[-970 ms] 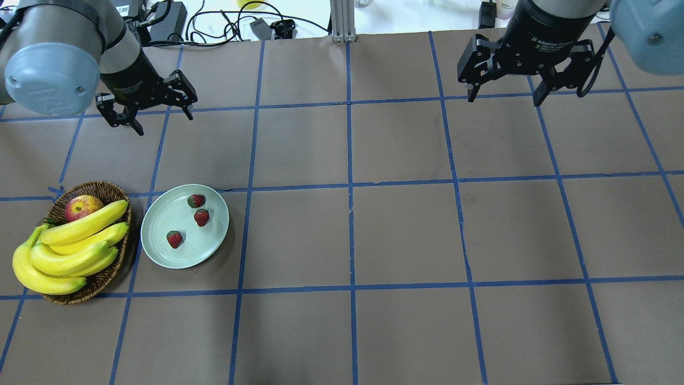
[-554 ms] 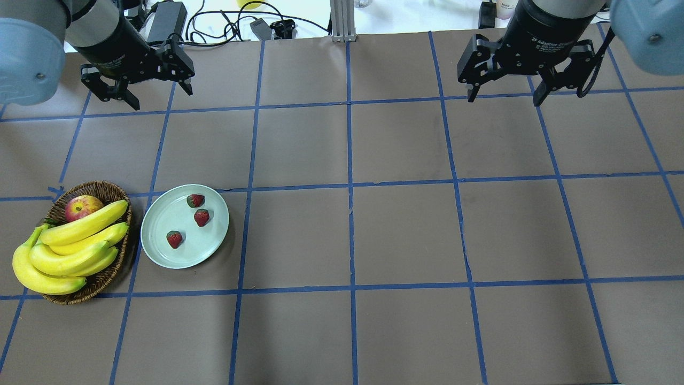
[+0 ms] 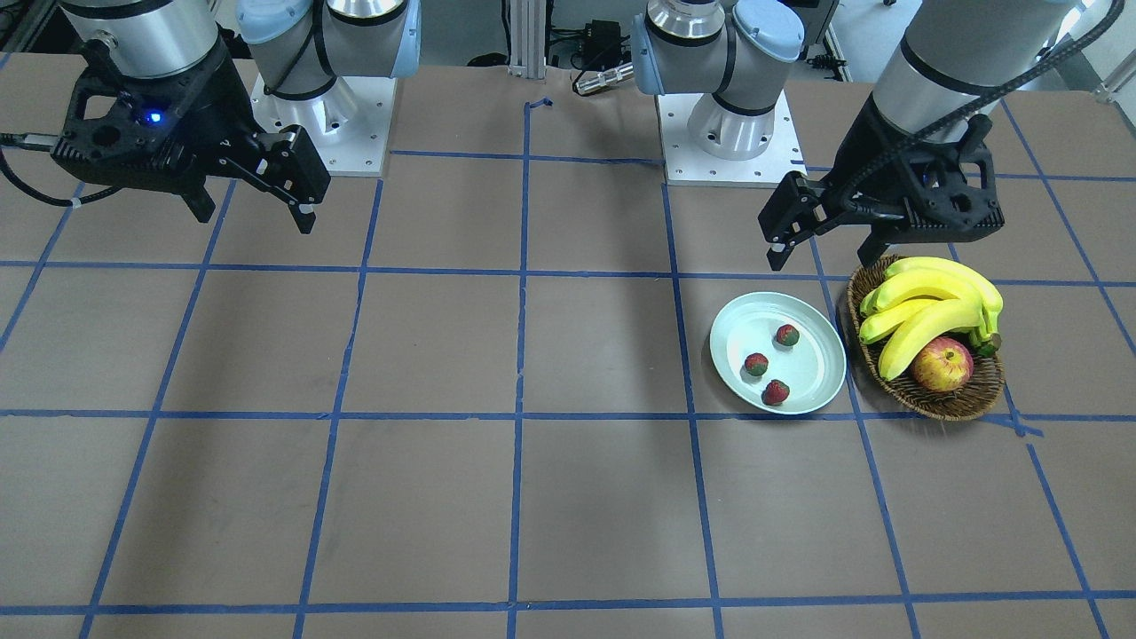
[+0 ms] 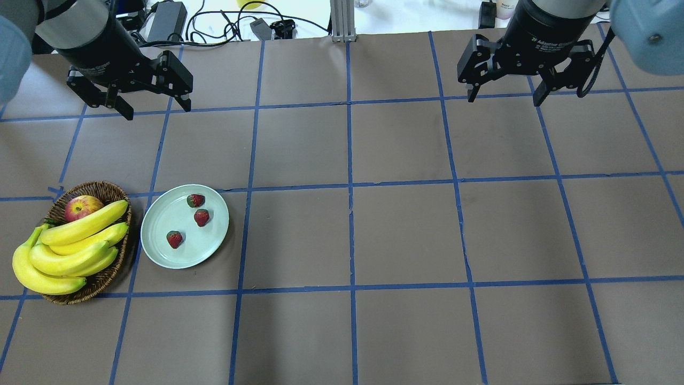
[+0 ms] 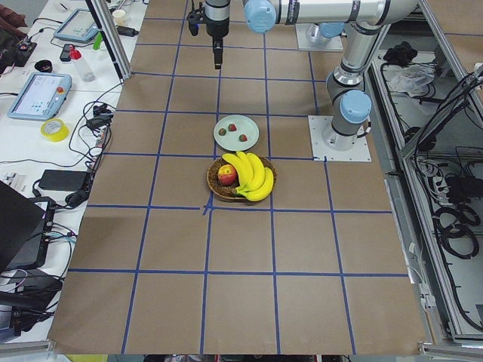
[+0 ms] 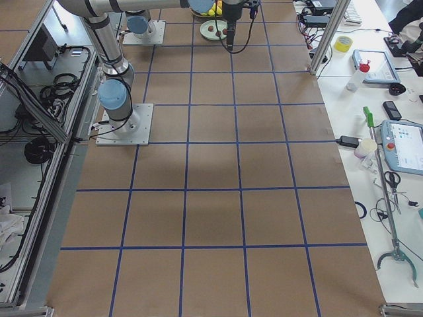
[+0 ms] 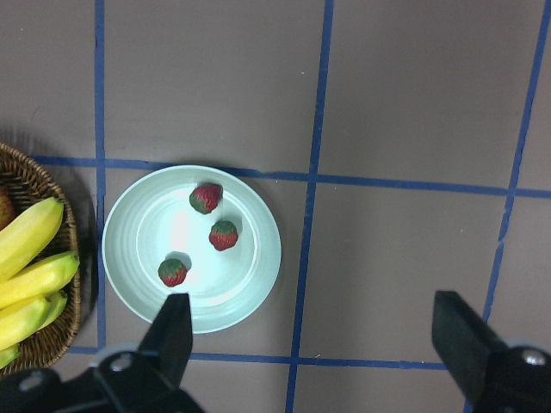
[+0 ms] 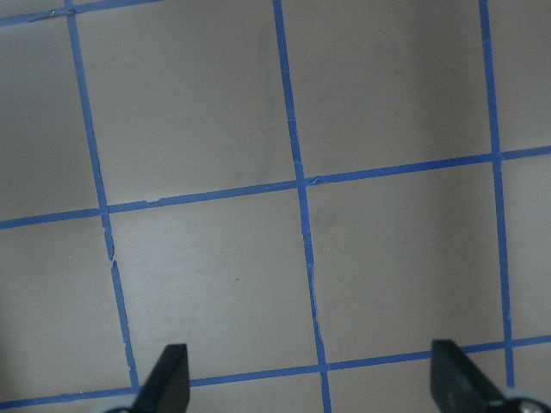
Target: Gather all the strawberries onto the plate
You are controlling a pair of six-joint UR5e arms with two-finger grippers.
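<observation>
Three strawberries lie on the pale mint plate (image 4: 163, 224): one (image 4: 196, 200) at the far edge, one (image 4: 201, 217) just below it, one (image 4: 175, 239) nearer the front. The left wrist view looks straight down on the plate (image 7: 138, 241) and the berries (image 7: 223, 234). My left gripper (image 4: 157, 109) hangs open and empty, high above the table and behind the plate. My right gripper (image 4: 504, 100) is open and empty at the far right, over bare table. The front view shows the plate (image 3: 741, 324) below the left gripper (image 3: 824, 253).
A brown wicker basket (image 4: 104, 188) sits just left of the plate, holding a bunch of bananas (image 4: 75, 246) and an apple (image 4: 83, 207). Cables and power bricks (image 4: 168, 21) lie beyond the table's far edge. Blue tape lines grid the brown table.
My left gripper has drawn back and to the left, away from the plate, still open. The right arm, the plate and the strawberries have not moved.
</observation>
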